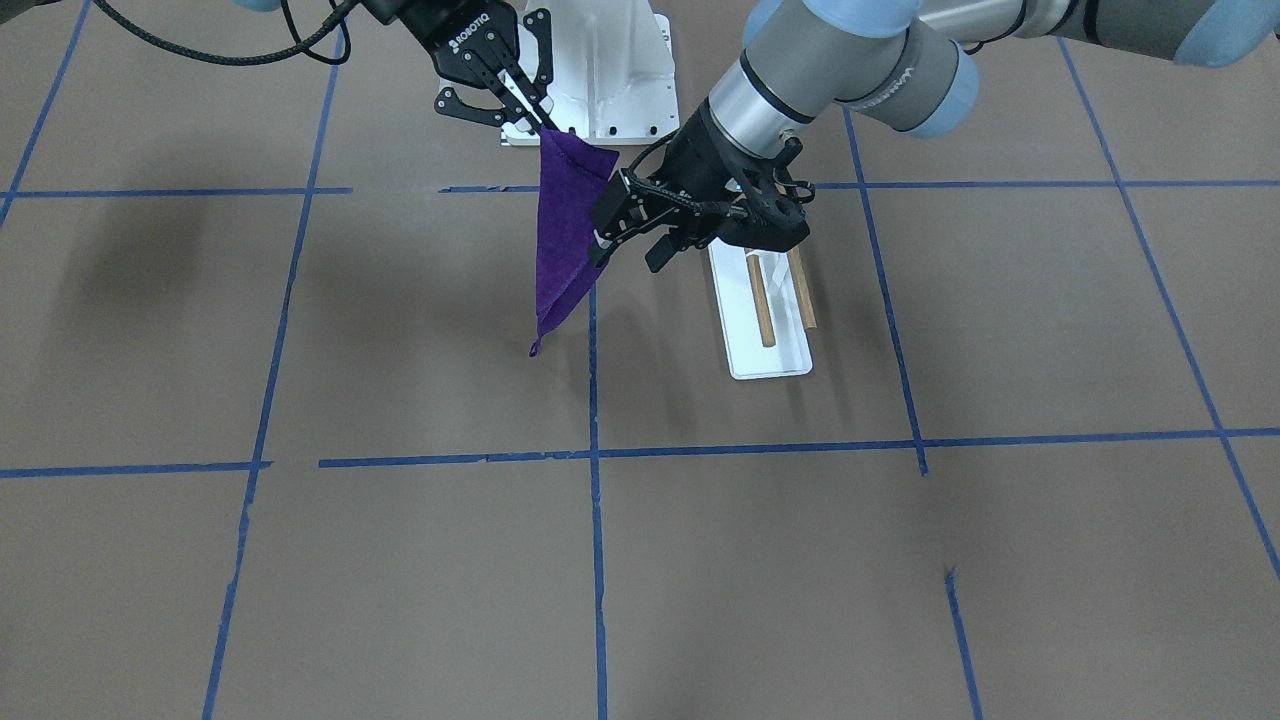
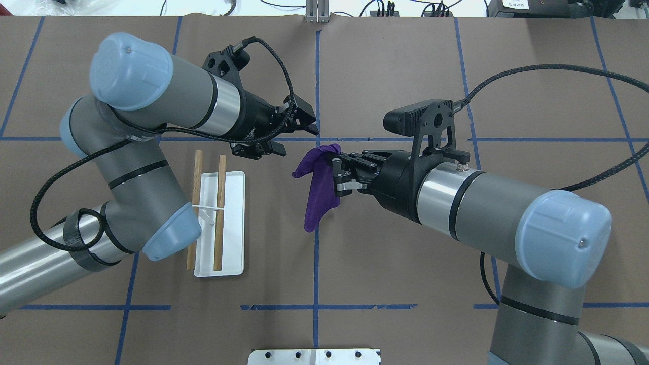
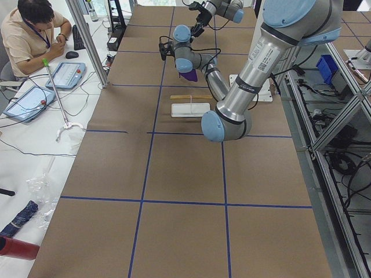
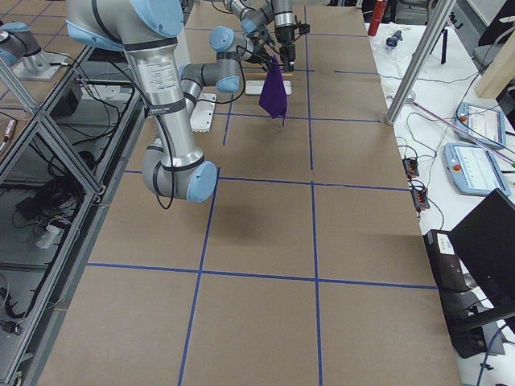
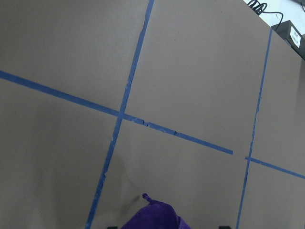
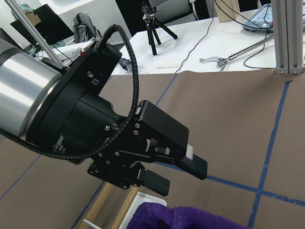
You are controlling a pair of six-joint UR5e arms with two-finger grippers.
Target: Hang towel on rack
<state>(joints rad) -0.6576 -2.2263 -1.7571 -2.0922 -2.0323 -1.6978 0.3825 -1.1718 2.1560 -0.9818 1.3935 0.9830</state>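
1. Progress check: I'd call it the early-to-middle part. The small deep-purple soft cloth towel [image 1: 565, 230] is off the table and hanging in the air as a long pointed drape, its tiny loop at the low tip. None of it is on the rack yet.
2. The right gripper [image 2: 336, 175] is pinched closed on the towel's top corner and carries all the weight.
3. The left gripper [image 2: 299, 139] has its jaws spread wide and holds nothing. It sits just beside the towel's upper edge, and its wrist view shows a purple bit poking up between the fingers. Looks like it's lining up a 2nd grab, but that's my guess.
4. The rack [image 2: 233, 253], a small white flat base with 2 light-brown wooden rods and a white bracket, stands bare on the brown paper-covered table [image 2: 405, 253]. It is on the robot's left half, closer to the robot's edge than the operators' edge.
5. Left to do: spread the cloth, carry it over, drape it across a rod.
6. Room: everything is well in from all 4 table edges, with plenty of space toward the operators' edge. The tight spot is the left arm's elbow and wrist hanging over the rack.
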